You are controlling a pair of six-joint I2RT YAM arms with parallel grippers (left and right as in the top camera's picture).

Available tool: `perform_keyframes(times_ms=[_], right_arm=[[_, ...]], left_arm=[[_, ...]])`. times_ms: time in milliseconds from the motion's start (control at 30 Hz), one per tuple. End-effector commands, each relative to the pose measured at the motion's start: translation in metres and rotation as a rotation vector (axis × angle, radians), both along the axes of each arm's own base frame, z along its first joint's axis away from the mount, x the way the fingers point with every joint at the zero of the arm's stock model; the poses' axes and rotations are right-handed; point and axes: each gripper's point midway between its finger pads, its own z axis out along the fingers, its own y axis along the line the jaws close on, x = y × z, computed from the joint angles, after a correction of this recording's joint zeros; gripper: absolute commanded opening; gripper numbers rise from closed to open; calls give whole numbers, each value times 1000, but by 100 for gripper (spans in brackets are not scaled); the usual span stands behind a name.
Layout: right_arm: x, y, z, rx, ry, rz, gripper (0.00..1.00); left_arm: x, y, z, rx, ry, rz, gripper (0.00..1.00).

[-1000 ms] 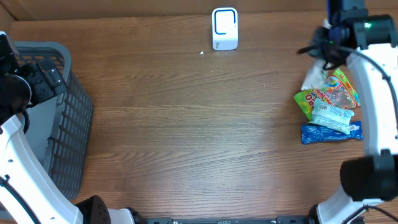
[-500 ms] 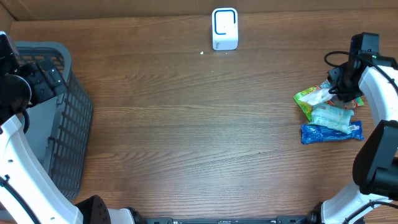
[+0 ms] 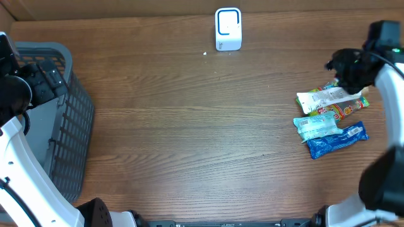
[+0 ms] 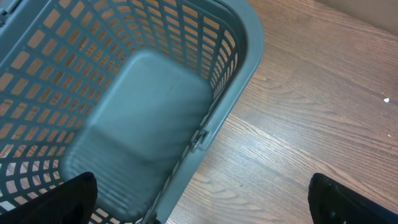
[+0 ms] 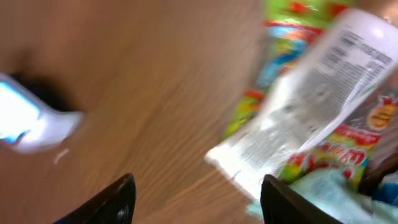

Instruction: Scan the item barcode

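Four packets lie in a loose heap at the right edge of the table point(image 3: 189, 126): one white packet point(image 3: 327, 98) on top, tilted across one green and red packet point(image 3: 341, 110), one pale teal packet point(image 3: 315, 126) just below them, and one blue packet point(image 3: 338, 140) nearest the front, touching the teal one. One white scanner point(image 3: 228, 28) stands at the far edge, well apart from the heap, and one grey basket point(image 3: 69, 126) sits at the left edge. The white packet carries blocks of small dark print, which the right wrist view brings close but too blurred to read — no brand or word can be made out on any packet. The right gripper point(image 3: 351, 79) hangs just beside the far end of the white packet; from above its jaws cannot be judged, while its own camera shows the two fingertips point(image 5: 118, 199) spread apart with nothing between them and the packets lying beyond. The left gripper point(image 4: 202, 202) is over the basket with its jaws spread wide, holding nothing — its wrist view alone shows the basket's slotted walls and smooth floor from inside, plus a white speck point(image 4: 387, 99) on the wood
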Motion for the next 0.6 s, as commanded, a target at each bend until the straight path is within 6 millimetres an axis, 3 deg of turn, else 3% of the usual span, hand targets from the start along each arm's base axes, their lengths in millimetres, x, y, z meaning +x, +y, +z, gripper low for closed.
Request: perform_keyframes(times_ms=[0,67,100,267,400,567], right_arm=[[-24,42,115,-13,-295,290,71],[-52,52,135,0,-296,306,75],[-66,57,142,9,-293,311,100],[-132,70,168,11,-287,313,100],[-151,69,178,-38,-316,316,100],[-171,56,167,-104,-237,273,100]], left_arm=[[0,0,4,-5,-18,11,100],[0,0,4,-5,-18,11,100],[0,0,4,-5,-18,11,100],[0,0,4,-5,-18,11,100],[0,0,4,-5,-18,11,100],[0,0,4,-5,-18,12,100]])
